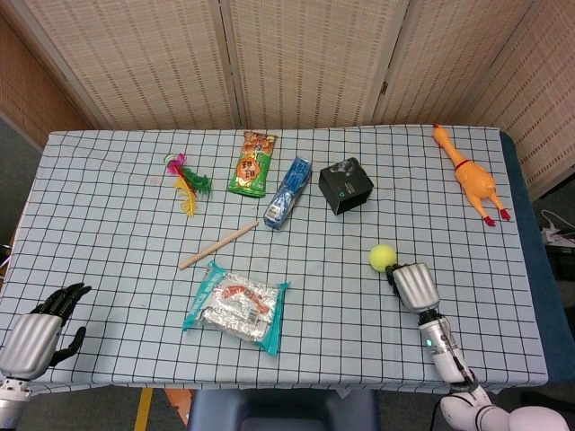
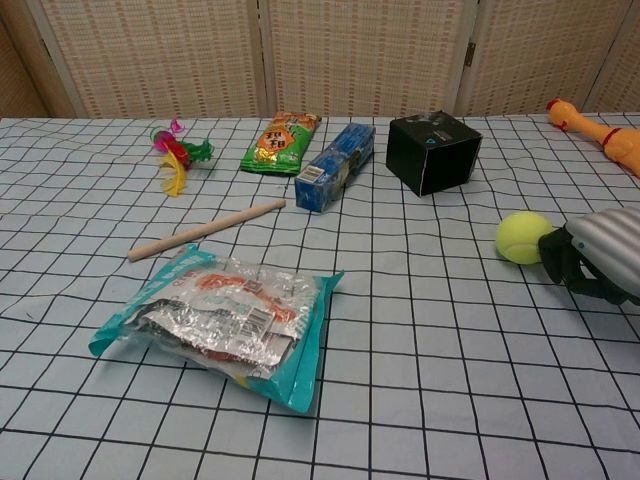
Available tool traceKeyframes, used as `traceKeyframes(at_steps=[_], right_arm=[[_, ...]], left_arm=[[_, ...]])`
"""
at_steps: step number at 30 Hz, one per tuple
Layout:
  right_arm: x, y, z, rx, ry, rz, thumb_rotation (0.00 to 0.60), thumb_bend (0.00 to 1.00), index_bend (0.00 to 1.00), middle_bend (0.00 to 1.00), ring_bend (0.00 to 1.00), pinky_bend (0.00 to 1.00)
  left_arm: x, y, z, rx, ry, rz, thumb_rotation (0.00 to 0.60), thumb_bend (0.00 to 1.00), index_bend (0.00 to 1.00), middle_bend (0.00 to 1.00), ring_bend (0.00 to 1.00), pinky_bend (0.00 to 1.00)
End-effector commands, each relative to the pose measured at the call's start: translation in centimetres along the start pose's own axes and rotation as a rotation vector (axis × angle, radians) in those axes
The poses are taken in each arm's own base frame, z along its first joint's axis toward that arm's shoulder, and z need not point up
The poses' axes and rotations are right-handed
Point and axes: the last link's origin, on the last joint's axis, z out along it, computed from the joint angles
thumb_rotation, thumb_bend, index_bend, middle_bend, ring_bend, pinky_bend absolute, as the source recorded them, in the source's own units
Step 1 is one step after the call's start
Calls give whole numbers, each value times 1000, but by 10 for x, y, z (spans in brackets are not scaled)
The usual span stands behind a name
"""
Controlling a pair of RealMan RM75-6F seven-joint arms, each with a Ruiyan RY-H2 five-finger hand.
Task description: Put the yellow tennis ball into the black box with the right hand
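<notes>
The yellow tennis ball (image 1: 383, 257) (image 2: 522, 238) lies on the checked tablecloth, right of centre. My right hand (image 1: 411, 285) (image 2: 590, 260) sits just behind it on the near right, with its dark fingertips (image 2: 556, 262) against the ball's side and nothing gripped. The black box (image 1: 346, 185) (image 2: 432, 152) stands further back, to the left of the ball. My left hand (image 1: 38, 334) rests at the table's near left corner with its fingers apart and empty; it shows only in the head view.
A foil snack bag (image 1: 237, 305) lies front centre, with a wooden stick (image 1: 218, 245) behind it. A blue packet (image 1: 287, 192), a green snack bag (image 1: 252, 163) and a feather toy (image 1: 186, 178) lie at the back. A rubber chicken (image 1: 470, 176) lies at the far right.
</notes>
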Motion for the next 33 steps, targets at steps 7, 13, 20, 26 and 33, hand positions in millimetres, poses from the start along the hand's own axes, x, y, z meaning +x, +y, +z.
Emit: traceKeyframes(at_steps=[7,13,20,26,33], right_arm=[[-1,-4,15,4,0,-10,600,1000,817,780,732,779],[0,-4,24,-3,9,-7,600,1000,817,780,732,779],[-1,-6,31,-6,12,-1,600,1000,817,779,732,779],[0,-7,39,-16,17,-2,600,1000,817,780,732,779],[1,-9,52,-20,25,-5,600,1000,817,780,732,779]], left_arm=[[-1,0,0,-2,-2,2,600,456,159,132,155,420],[-1,0,1,2,-7,2,600,457,160,135,155,420],[-2,1,2,1,-14,2,600,457,162,135,155,421],[-1,1,1,2,-12,0,600,458,162,135,155,421],[-3,2,2,1,-19,8,600,459,163,136,155,420]])
